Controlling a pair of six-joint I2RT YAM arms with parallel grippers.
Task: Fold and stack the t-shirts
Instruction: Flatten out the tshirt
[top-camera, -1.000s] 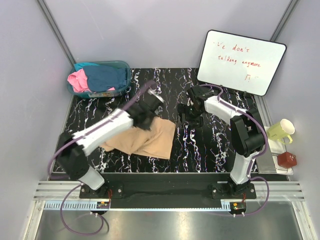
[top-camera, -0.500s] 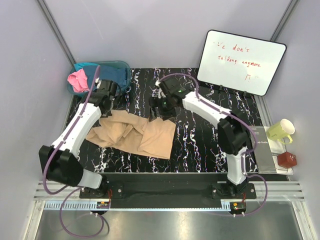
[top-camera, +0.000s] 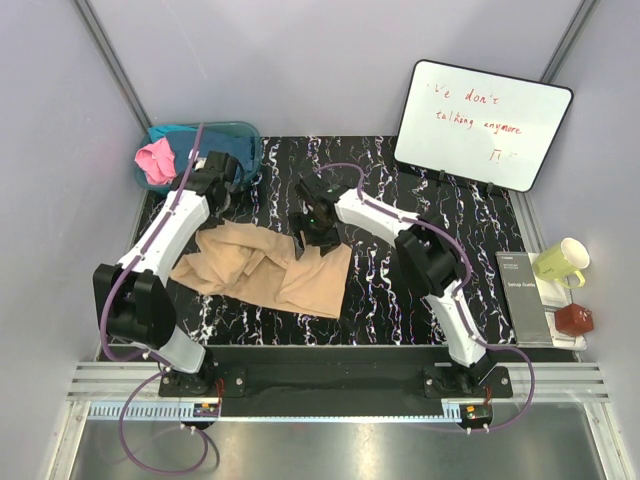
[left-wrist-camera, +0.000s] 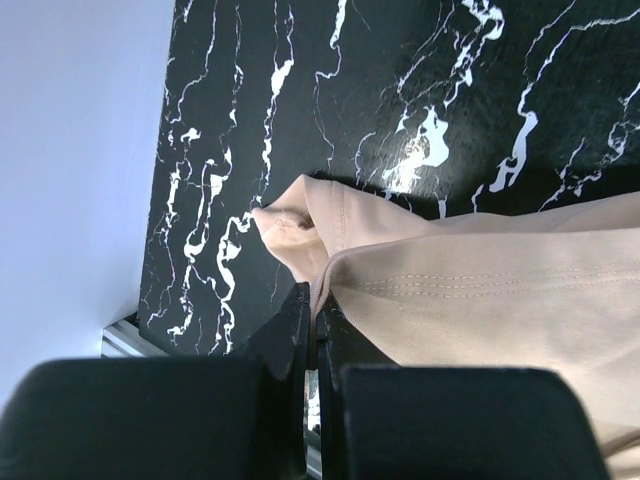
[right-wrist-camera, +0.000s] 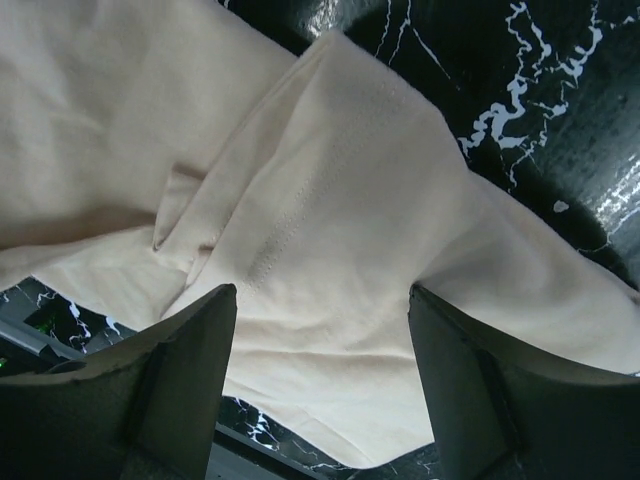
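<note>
Black marbled table (top-camera: 420, 290). Tan shirt (top-camera: 270, 270) lies rumpled, partly folded, at 8 o'clock of table centre. Tub (top-camera: 247, 131) in the 11 o'clock corner holds teal shirt (top-camera: 225, 150) and pink shirt (top-camera: 155, 160). Right gripper (right-wrist-camera: 318, 295) over tan shirt's 1 o'clock edge, fingers apart. Left gripper (left-wrist-camera: 312, 300) at its 11 o'clock sleeve, fingers together; cloth pinched or not, cannot tell.

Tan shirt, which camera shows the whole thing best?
Top external: the whole tan shirt lies rumpled on the table. Left wrist shows only one stitched corner at the shut left claw; right wrist only folds under the open right claw.
</note>
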